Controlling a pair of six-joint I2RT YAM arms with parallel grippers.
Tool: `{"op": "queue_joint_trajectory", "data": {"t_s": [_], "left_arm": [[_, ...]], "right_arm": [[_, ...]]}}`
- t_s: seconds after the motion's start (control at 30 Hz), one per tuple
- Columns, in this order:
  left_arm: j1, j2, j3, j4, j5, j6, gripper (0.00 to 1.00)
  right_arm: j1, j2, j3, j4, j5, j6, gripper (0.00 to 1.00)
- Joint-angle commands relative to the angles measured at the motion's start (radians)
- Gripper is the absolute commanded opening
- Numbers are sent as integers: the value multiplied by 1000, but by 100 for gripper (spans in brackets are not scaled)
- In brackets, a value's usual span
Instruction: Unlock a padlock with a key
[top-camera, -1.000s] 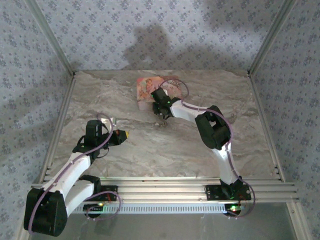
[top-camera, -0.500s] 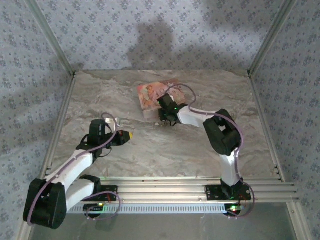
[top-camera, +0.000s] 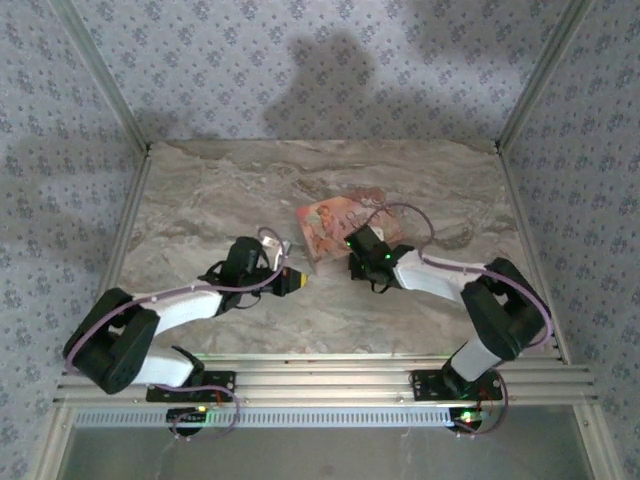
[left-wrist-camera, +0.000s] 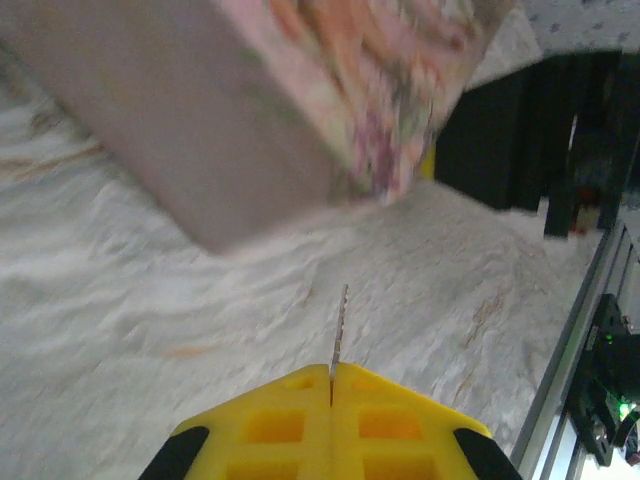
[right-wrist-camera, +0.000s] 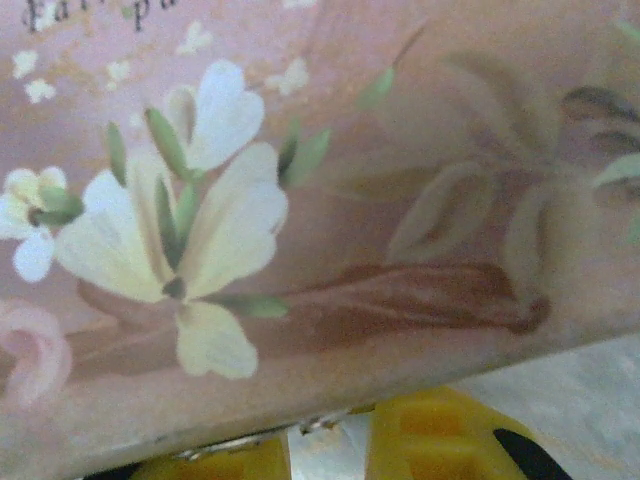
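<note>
Left gripper: the 2 yellow pads are pressed flat together and pinch the key. Its thin toothed blade sticks straight out of the seam, aimed toward the pink box but short of it.

Right gripper: there is a narrow gap between the pads with the table showing through. I can't tell if they clamp anything. A small metal sliver sits at the pad tips, tight against the box's lower edge. It could be the padlock, but too little is exposed and I see no teal or brass, so I can't confirm where the padlock is. From the top camera the 2 grippers face each other near the box's near edge, not touching.

Handling, my guess:
- **Padlock:** tiny, rigid metal, dense for its size, smooth-sided. It is likely to slip or pivot between the pads when the key pushes in.
- **Hold:** I'd take it across the flat faces of the body, with the keyhole end bare and facing the blade and the shackle free to pop.
- **Key:** thin and stiff. It can twist in the pinch on the turn, so it needs a firm squeeze and a straight line-up.
</note>
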Motion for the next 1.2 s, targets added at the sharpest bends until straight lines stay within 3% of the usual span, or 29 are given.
{"op": "queue_joint_trajectory", "data": {"t_s": [0.0,0.17,0.37,0.67,0.87,1.17], "left_arm": [[-21,59,83,100,19,-6,0],[-22,127,160,92,28,16,0],[11,124,199,27,26,46,0],[128,-76,81,-133,12,111,0],[134,-188,12,-223,31,174,0],[127,-237,-61,-178,172,241,0]], "right_arm": [[26,-99,-52,-50,67,120,7],[71,-150,-72,-59,83,158,7],[81,-80,45,-72,58,149,6],[58,123,267,-94,-94,77,5],[46,176,298,-104,-178,58,5],[12,186,329,-169,-310,-7,5]]}}
